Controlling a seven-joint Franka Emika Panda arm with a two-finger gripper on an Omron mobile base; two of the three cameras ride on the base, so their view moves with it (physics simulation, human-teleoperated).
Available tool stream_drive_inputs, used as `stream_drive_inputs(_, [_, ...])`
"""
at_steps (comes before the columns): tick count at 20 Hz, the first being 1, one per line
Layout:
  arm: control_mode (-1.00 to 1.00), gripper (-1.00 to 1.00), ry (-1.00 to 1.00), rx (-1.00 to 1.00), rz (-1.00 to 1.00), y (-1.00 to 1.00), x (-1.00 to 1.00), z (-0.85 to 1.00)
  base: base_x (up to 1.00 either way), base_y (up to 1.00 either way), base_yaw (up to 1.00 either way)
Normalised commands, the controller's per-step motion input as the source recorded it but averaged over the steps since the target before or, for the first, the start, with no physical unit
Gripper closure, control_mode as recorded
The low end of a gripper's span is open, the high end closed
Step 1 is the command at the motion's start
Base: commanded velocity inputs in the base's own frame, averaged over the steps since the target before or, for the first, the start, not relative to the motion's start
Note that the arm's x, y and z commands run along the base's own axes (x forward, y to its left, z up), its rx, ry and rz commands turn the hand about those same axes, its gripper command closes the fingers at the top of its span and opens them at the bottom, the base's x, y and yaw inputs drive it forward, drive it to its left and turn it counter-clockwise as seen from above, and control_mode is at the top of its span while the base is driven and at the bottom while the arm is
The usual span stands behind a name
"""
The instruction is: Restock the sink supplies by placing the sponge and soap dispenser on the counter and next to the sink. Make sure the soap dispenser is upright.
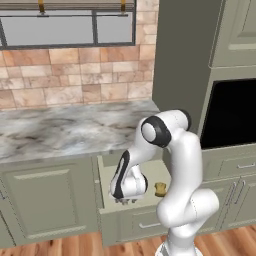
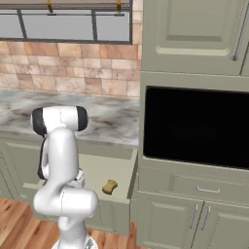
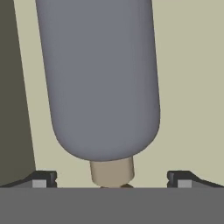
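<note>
The soap dispenser [image 3: 103, 78], a grey rounded bottle with a tan neck, lies on the pale floor of an open drawer [image 1: 106, 176]. My gripper [image 3: 112, 179] hangs right over it, open, and the neck sits between the two fingertips [image 3: 43, 178] without touching them. In the left base view the gripper [image 1: 126, 201] is low inside the drawer. The yellow-orange sponge [image 1: 160, 189] [image 2: 110, 186] rests in the same drawer, to the right of my hand. The marble counter [image 1: 65, 130] [image 2: 107, 121] runs above the drawer. The sink is out of view.
A tall green cabinet with a black built-in oven [image 1: 232, 112] [image 2: 194, 126] stands right of the drawer. A dark drawer wall [image 3: 13, 87] lies close to the bottle's left in the hand view. Brick backsplash and a window are behind the counter.
</note>
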Motion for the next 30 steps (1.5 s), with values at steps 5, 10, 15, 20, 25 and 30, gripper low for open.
stream_drive_inputs(5, [-1.0, -1.0, 0.0, 0.0, 0.0, 0.03, 0.15, -0.15, 0.0, 0.0, 0.0])
stream_drive_inputs(10, [-1.0, -1.0, 0.0, 0.0, 0.0, 0.04, 0.18, -0.08, 0.0, 0.0, 0.0])
stream_drive_inputs(15, [-1.0, 1.0, -0.01, 0.0, 0.0, 0.04, 0.03, -0.02, 0.0, 0.0, 0.0])
stream_drive_inputs(20, [-1.0, 1.0, -0.06, 0.0, 0.0, 0.0, 0.04, 0.05, 0.0, 0.0, 0.0])
stream_drive_inputs(25, [-1.0, 1.0, -0.07, 0.0, -0.01, -0.02, 0.0, 0.68, 0.0, 0.0, 0.0])
stream_drive_inputs(30, [-1.0, 1.0, -0.02, 0.0, -0.02, -0.14, -0.01, 1.0, 0.0, 0.0, 0.0])
